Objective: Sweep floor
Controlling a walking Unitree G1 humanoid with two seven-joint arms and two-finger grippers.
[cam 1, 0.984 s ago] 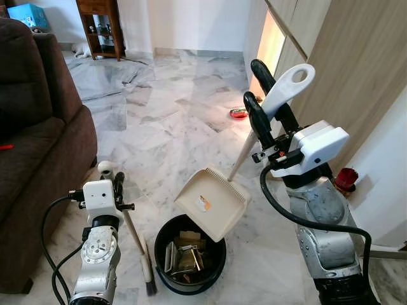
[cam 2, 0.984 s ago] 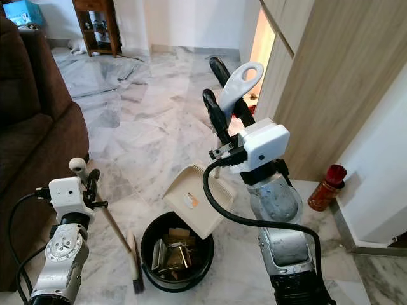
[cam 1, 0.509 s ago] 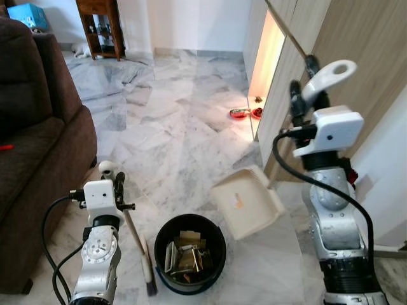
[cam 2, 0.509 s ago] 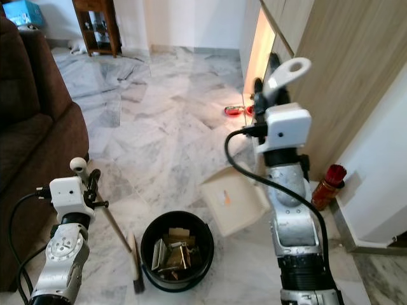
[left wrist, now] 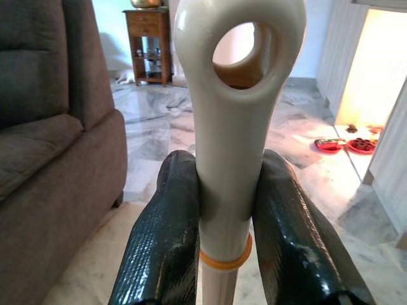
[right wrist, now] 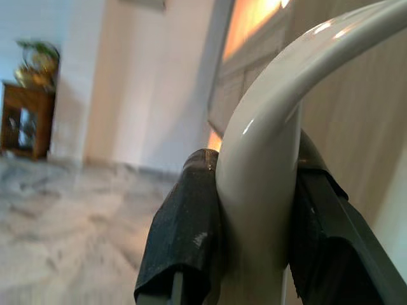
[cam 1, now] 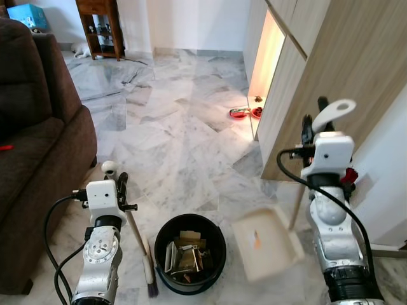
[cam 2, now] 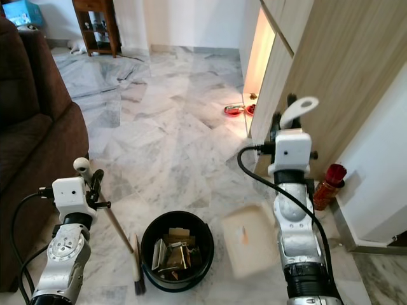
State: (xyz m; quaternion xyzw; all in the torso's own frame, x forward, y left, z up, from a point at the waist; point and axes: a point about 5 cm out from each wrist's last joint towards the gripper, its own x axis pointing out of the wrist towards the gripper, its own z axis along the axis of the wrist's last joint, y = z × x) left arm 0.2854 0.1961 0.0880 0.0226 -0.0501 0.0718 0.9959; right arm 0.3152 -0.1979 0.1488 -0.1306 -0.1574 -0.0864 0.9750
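right hand (cam 1: 316, 124) grips the dustpan (cam 1: 267, 236), lowering it toward the floor right of the bin (cam 1: 190, 253); left hand (left wrist: 222, 216) clamps the broom (cam 1: 138, 241). emptying looks done; next, sweep again.

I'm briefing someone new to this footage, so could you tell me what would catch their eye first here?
Probably the black bin on the marble floor between the two arms, with scraps inside. Just to its right the cream dustpan is beside it, its long handle gripped by the right gripper. On the bin's left, the left gripper clamps the broom, next to the brown sofa.
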